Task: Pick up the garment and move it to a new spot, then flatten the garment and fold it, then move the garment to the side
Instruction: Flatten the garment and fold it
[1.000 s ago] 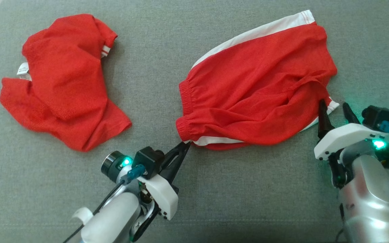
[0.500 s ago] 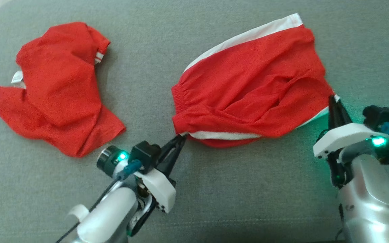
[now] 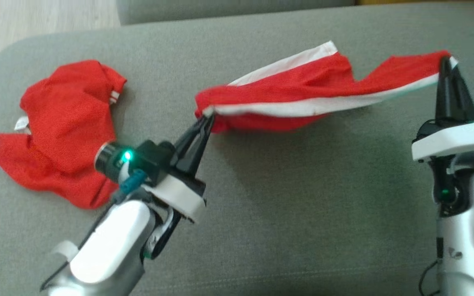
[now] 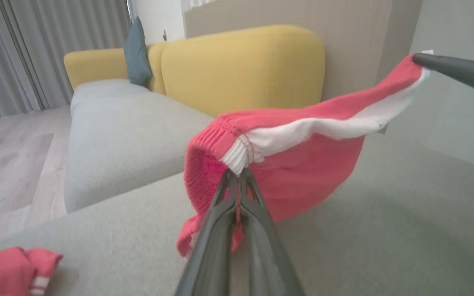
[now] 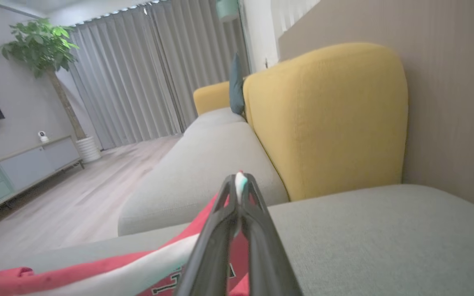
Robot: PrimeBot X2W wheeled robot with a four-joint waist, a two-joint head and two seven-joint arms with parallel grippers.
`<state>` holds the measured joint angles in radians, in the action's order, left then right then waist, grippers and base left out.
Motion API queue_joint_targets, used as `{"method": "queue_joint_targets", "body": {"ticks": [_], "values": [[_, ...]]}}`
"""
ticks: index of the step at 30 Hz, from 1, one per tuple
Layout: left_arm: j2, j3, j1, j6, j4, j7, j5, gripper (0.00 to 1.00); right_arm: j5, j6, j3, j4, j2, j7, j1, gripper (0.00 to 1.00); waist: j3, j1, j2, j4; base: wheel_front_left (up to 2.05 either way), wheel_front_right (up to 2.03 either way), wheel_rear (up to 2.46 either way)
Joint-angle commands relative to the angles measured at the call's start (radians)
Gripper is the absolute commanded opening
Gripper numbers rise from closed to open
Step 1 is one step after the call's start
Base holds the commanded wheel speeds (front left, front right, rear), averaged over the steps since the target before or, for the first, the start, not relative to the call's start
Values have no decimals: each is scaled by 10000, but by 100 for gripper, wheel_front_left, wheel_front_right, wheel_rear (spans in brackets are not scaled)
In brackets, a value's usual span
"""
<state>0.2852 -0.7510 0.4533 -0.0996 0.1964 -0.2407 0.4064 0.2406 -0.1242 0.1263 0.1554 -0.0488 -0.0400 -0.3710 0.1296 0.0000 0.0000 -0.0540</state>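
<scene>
A red mesh garment with a white side stripe and an elastic waistband hangs stretched in the air between two robot grippers, above the middle of a grey sofa seat. It sags in a shallow curve and throws a soft shadow on the fabric below. Whether its lowest fold brushes the seat cannot be told.

The left gripper has its two dark fingers pressed together on the waistband corner, at the white end of the stripe. In the left wrist view that gripper pinches the ribbed white edge while the garment drapes down behind it. The right gripper pinches the opposite corner, at the hem end of the stripe, and holds it higher and farther back. In the right wrist view its fingers meet on a sliver of white cloth.

To the robot's left, a second red garment lies crumpled on the same seat, well apart from the held one.

Beyond the seat stands a yellow backrest with a blue-grey pillow beside it. Farther off are grey curtains, a leafy plant and a pale wooden floor.
</scene>
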Motion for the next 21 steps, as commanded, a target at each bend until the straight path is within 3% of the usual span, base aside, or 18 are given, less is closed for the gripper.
{"method": "queue_joint_targets", "body": {"ticks": [1, 8, 13, 21], "values": [[263, 548, 583, -120, -480, -121, -12, 0, 111, -65, -302, -613, -14, -74, -148, 0, -209, 0, 0, -66, 0, 0, 0], [237, 1161, 746, -789, -1506, -157, -36, 0, 448, -65, -484, -1982, -14, -111, -21, 0, -822, 0, 0, -114, 0, 0, 0], [256, 1177, 374, -993, -1868, -168, -23, 0, 459, -65, -541, -2435, -14, -389, 519, 0, -1131, 0, 0, -106, 0, 0, 0], [816, 940, -770, -1361, -3224, 250, -96, 0, 906, -65, 73, -3640, -14, -1017, 1932, 0, -1334, 0, 0, -209, 0, 0, 0]]}}
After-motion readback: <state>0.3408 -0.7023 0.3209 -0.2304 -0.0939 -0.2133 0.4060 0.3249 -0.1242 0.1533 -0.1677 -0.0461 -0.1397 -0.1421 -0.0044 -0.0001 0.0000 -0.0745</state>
